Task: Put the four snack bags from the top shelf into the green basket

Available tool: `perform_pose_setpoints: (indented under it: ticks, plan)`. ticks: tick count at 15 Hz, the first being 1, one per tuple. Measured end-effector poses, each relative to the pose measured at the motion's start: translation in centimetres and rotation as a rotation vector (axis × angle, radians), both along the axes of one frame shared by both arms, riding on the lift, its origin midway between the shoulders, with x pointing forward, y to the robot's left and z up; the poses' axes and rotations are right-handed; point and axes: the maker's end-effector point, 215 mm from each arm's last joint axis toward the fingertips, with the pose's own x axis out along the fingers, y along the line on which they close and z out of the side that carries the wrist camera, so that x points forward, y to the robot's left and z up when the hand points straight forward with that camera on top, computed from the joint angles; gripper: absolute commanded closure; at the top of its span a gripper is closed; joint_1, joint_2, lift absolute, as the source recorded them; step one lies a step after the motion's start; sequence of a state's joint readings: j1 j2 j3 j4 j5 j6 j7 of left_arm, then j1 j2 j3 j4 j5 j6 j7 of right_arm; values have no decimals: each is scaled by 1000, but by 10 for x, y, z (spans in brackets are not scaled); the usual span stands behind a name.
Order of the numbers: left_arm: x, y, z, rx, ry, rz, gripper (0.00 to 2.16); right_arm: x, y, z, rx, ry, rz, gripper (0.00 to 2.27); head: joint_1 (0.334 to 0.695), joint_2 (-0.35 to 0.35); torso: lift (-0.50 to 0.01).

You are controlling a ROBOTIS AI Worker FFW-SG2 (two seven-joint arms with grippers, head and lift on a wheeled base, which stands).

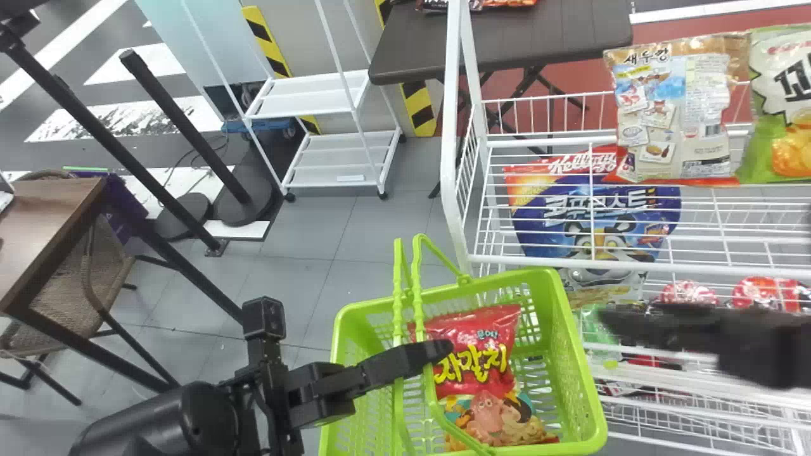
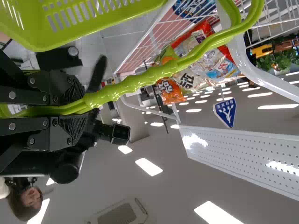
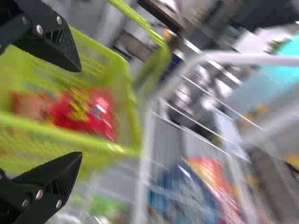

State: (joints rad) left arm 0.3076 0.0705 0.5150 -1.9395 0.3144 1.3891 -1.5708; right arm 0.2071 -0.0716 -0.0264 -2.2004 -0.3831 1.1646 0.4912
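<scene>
On the top shelf at the right stands the next thing to fetch: the tan-and-blue snack bag (image 1: 678, 111), beside the green-and-white snack bag (image 1: 782, 107). The tan one lies on the far side of the right gripper (image 3: 80, 112), well apart from it, and its long axis seems to run upright, while in the head view the gripper points leftward across the near part of the rack. The right arm is the nearer and the free one; its jaws are apart with nothing between them. I judge that it must rise, go far and turn toward the bag, taking care not to catch the wire.

The left gripper (image 1: 443, 348) has its jaws clamped on the handles (image 1: 416, 301) of the green basket (image 1: 573, 367), just left of the rack. Inside lies the red snack bag (image 1: 475, 351). The left wrist view gives an orange snack bag (image 2: 171, 91) too, close by the green-and-white one, so three probably remain.

The shelf is open white wire; a blue packet (image 1: 564, 212) shows through it lower down. Past the rack is a dark table (image 1: 507, 38), with a white cart (image 1: 310, 95) farther left and a wooden table (image 1: 38, 215) at the left edge.
</scene>
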Motion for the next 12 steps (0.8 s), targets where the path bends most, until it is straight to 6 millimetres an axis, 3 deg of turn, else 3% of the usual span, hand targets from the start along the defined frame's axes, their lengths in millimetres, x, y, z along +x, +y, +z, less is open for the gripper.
perform_pose_setpoints:
  ticks: [3,5,9,12]
  plan:
    - [1,-2,-1,-6,3,-2,2148,82,-62,15,-77,-145,-156,39,695,118,0]
    - [-1,-2,-2,-6,7,-2,2148,129,-87,16,-146,-211,-224,39,695,56,0]
    - [-3,-1,-4,-4,14,-3,2148,203,-87,18,-194,-336,-257,76,695,48,0]
    - [-4,-1,-5,-4,15,-3,2148,239,-72,13,-227,-409,-256,198,695,61,0]
